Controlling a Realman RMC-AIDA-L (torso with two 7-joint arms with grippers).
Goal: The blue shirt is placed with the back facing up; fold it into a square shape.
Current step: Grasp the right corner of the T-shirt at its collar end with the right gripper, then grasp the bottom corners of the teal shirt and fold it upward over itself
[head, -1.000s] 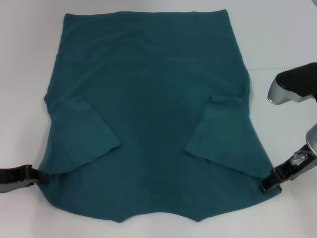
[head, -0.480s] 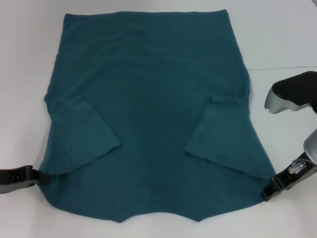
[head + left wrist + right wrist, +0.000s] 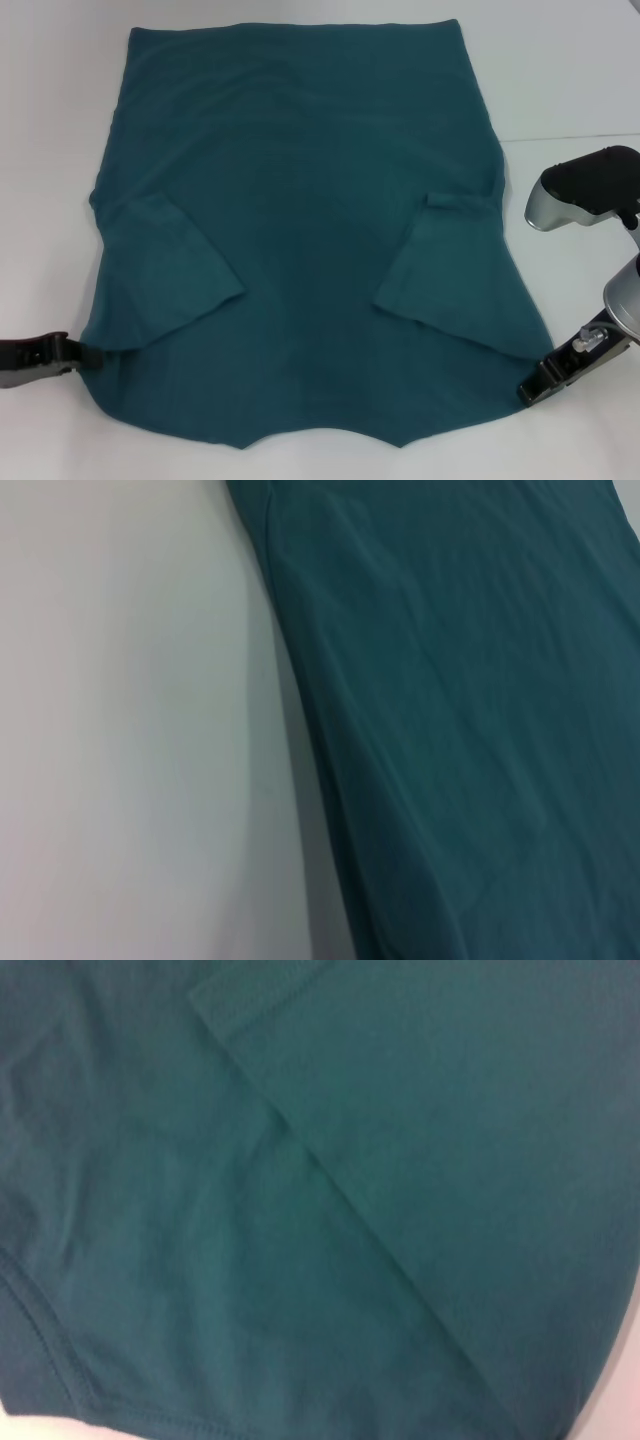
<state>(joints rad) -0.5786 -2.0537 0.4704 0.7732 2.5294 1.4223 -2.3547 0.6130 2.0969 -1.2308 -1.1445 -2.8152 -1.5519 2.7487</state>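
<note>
The blue shirt [image 3: 300, 230] lies spread flat, plain side up, both sleeves folded inward, across the white tabletop [image 3: 570, 80]. The left gripper [image 3: 78, 352] touches its near-left shoulder edge low over the table; the right gripper [image 3: 527, 388] meets the near-right corner, forearm angled down. Whether either claw is clenched cannot be told
</note>
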